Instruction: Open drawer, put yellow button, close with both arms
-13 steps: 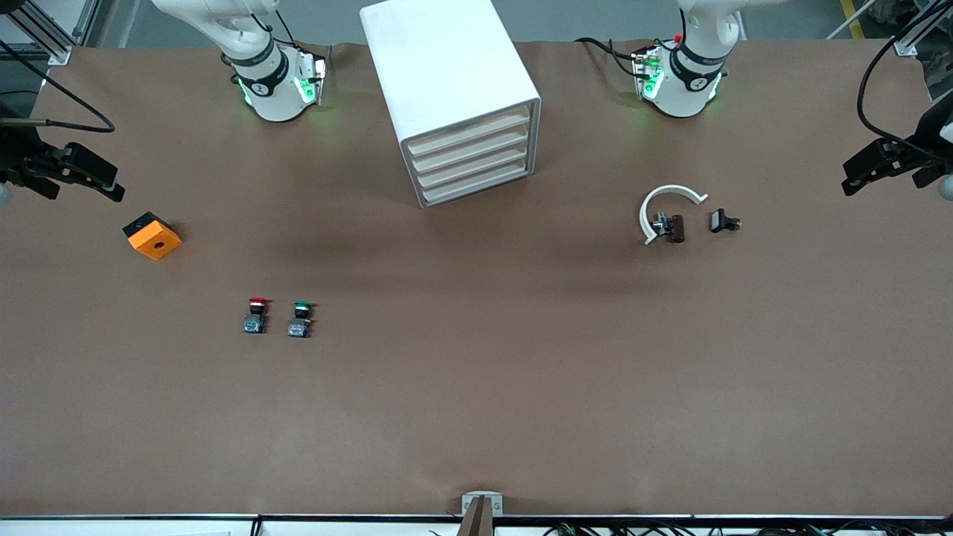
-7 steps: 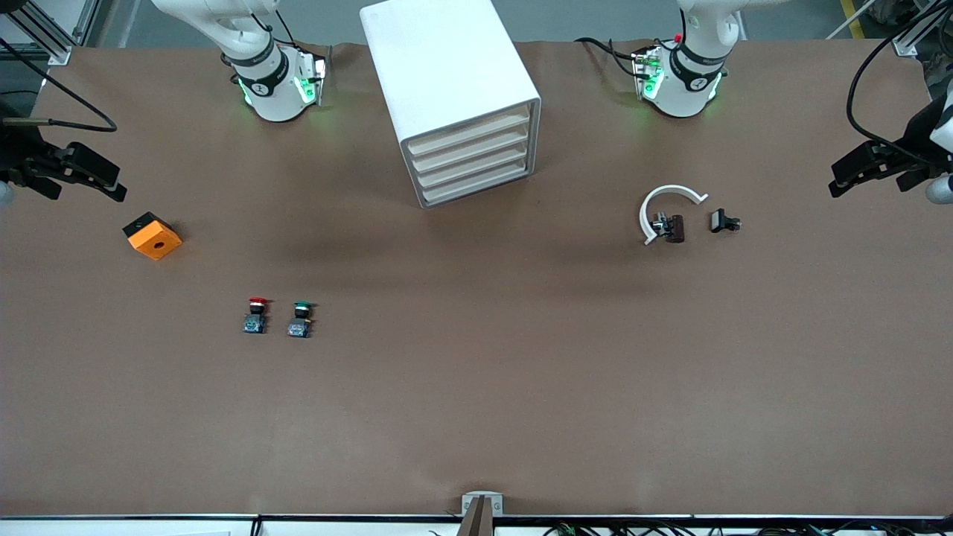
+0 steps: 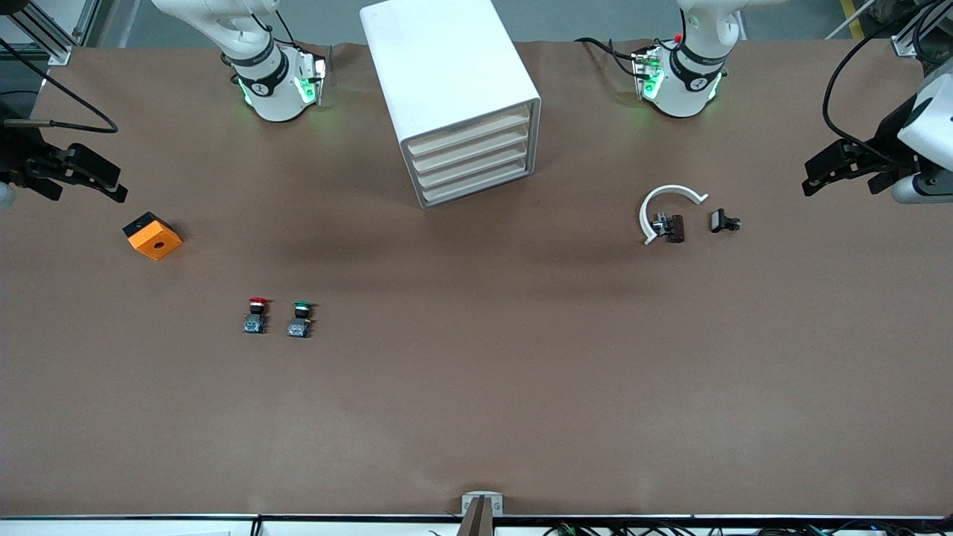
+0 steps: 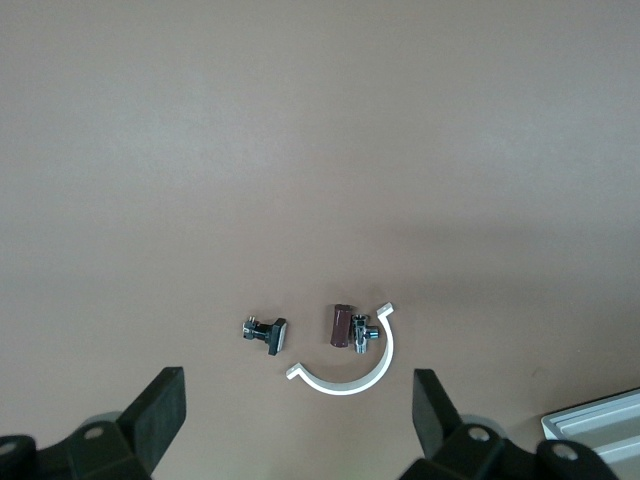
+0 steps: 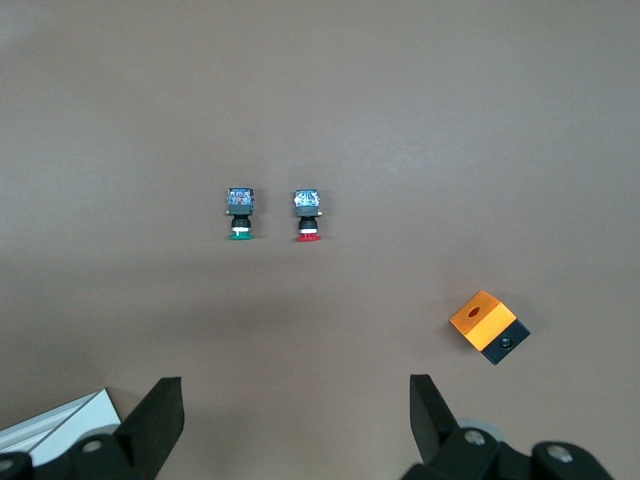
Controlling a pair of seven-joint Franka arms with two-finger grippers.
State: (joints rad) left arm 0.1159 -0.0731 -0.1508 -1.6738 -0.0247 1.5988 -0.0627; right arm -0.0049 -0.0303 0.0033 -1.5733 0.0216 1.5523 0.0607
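The white cabinet (image 3: 439,59) stands at the back middle with all four drawers shut; the drawer (image 3: 469,132) is the uppermost cream front. The yellow button is the orange box with the black base. My left gripper (image 3: 815,177) is open and empty over the table's edge at the left arm's end; in the left wrist view (image 4: 300,420) its jaws stand wide apart. My right gripper (image 3: 113,184) is open and empty over the right arm's end, above the orange box (image 3: 152,235); in the right wrist view (image 5: 297,425) its jaws are also wide apart.
A red-capped button (image 3: 256,315) and a green-capped button (image 3: 300,318) stand side by side, nearer to the front camera than the orange box. A white curved clip (image 3: 666,201), a brown part (image 3: 675,228) and a black part (image 3: 722,221) lie toward the left arm's end.
My left gripper has moved in from the table's edge toward the curved clip. My right gripper has barely moved. The drawers and the objects on the table are unchanged.
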